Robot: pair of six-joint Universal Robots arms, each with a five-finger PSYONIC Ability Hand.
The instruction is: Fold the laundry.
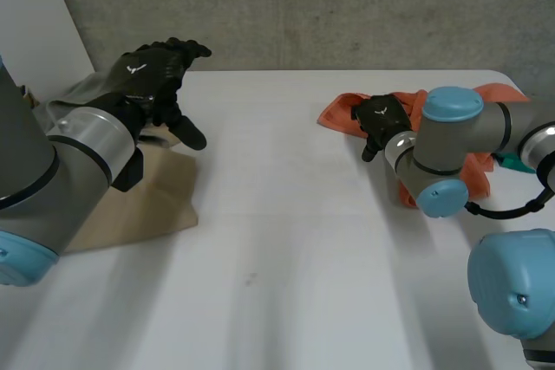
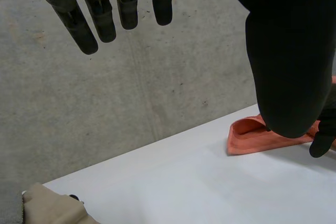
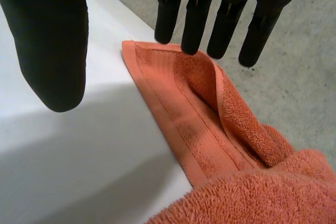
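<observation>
Several cloths lie on the white table (image 1: 277,240), and I take the orange towel (image 3: 205,129) as my mark. It sits bunched at the table's back edge. It is thick looped terry with a flat woven band along the hem. One corner is spread flat, and a fold stands up beside it as a soft ridge.

My right hand (image 1: 381,117) is over that flat corner, fingers straight, thumb apart, gripping nothing. I judge it moves there because the corner is the easiest place to pinch and draw the towel out. Whether my fingertips touch the pile I cannot tell.

Well apart from the towel, across the table, a tan cloth (image 1: 152,201) lies flat, smoother and thinner. My left hand (image 1: 149,75) hangs raised there, fingers relaxed and empty, I suppose to stay clear.
</observation>
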